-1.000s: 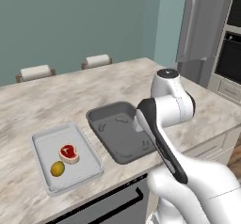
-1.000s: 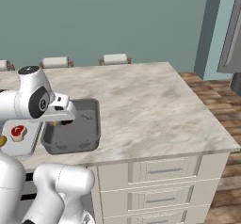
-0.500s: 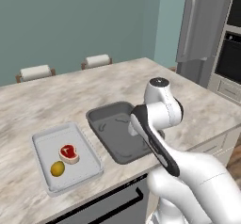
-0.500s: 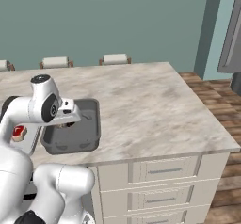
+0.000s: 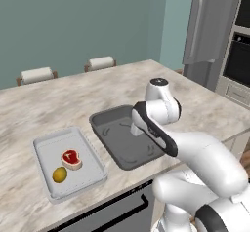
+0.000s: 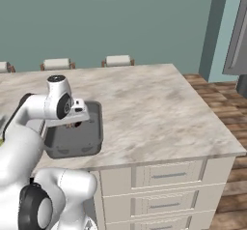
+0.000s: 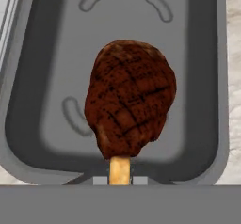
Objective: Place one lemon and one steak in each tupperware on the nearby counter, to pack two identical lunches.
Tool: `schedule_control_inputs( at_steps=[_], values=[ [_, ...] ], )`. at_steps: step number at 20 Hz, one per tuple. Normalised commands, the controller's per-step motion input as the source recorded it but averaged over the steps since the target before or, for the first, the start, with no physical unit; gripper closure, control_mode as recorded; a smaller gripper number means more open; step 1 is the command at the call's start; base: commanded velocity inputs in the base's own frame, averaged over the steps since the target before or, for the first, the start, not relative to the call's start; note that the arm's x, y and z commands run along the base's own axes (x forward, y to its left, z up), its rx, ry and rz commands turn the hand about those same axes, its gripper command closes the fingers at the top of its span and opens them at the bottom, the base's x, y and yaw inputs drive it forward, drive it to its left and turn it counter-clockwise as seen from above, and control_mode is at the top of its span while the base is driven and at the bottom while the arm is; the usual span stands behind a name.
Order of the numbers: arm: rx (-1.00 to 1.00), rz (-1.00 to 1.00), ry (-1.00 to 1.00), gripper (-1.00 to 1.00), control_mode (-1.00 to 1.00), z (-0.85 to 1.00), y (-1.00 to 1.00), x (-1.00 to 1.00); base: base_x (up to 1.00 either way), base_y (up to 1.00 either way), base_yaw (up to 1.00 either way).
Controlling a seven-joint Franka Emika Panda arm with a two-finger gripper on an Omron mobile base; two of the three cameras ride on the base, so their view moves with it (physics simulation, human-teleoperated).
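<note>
- Spreading across both base views, the marble counter [image 5: 97, 87] carries the two trays side by side, with three stools [image 5: 100, 63] beyond its far edge; the camera views match those of a second ago, so the base has not driven.
- Reaching from the base, the white arm [image 5: 161, 106] has swung lower and farther over the worktop than a second ago; its wrist now hangs above the near part of the dark tray, where earlier it stood higher and nearer the robot's body.
- Lying open on the counter, the dark grey tupperware [image 5: 105, 128] sits where it was; in the hand view its floor and walls [image 7: 202, 77] lie directly below the gripper.
- Resting to the left, well clear of the arm, the light grey tupperware [image 5: 44, 150] is unmoved; it holds a red steak [image 5: 71, 159] and, just beside it on the near side, a lemon [image 5: 59, 174], both unchanged.
- Hanging over the dark tray's floor in the hand view, the darker, grill-marked steak [image 7: 129, 100] is held by its pale bone end; whether it touches the tray I cannot tell.
- Pinching that bone end, the gripper [image 7: 119, 180] is clamped tight on the steak.
</note>
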Motion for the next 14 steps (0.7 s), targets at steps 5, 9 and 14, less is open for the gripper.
schedule_control_inputs(
  at_steps=[5, 9, 14],
  values=[
    [0.0, 0.0, 0.13, 1.0, -1.0, -0.38, 0.04, 0.41, 0.0, 0.0, 0.0],
    [0.0, 0.0, 0.1, 1.0, -1.0, -0.54, 0.01, 0.21, 0.0, 0.0, 0.0],
    [0.0, 0.0, 0.04, 1.0, -1.0, -0.41, 0.01, 0.28, 0.0, 0.0, 0.0]
  ],
)
